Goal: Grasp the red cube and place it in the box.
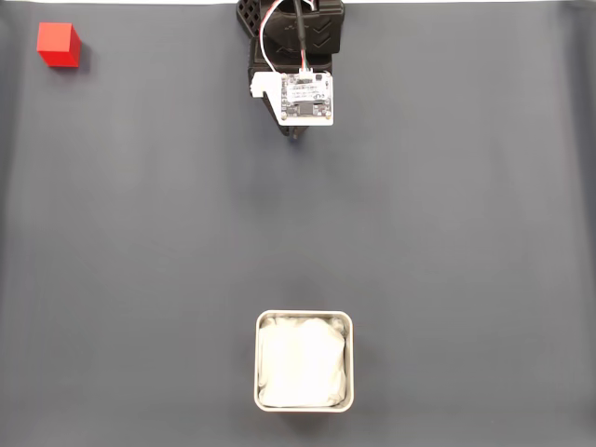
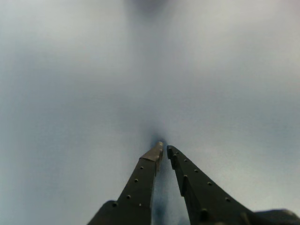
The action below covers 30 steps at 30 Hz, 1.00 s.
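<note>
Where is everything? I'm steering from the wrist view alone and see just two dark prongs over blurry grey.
Observer: Those prongs are the end effector, nearly closed with nothing between them. In the fixed view the red cube sits in the top left corner of the grey mat.
Operator: And the box?
Observer: The box is at the bottom centre of the fixed view, straight across from the arm.
Operator: Is anything in it?
Observer: A white wrinkled lining, no cube.
</note>
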Tool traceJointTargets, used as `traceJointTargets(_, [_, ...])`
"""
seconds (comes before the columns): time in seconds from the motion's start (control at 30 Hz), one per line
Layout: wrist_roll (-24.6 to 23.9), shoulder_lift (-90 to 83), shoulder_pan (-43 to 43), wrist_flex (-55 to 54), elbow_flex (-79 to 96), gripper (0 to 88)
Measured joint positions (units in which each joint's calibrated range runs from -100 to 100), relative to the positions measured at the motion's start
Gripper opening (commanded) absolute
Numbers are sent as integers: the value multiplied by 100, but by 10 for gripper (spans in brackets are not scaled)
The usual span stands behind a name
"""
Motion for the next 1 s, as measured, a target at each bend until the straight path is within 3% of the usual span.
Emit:
traceJointTargets(0.47, [0, 0, 7, -16, 0, 0])
traceJointTargets(0.63, [-29, 269, 126, -994, -253, 0])
traceJointTargets(1.0, [34, 2683, -59, -1615, -4078, 0])
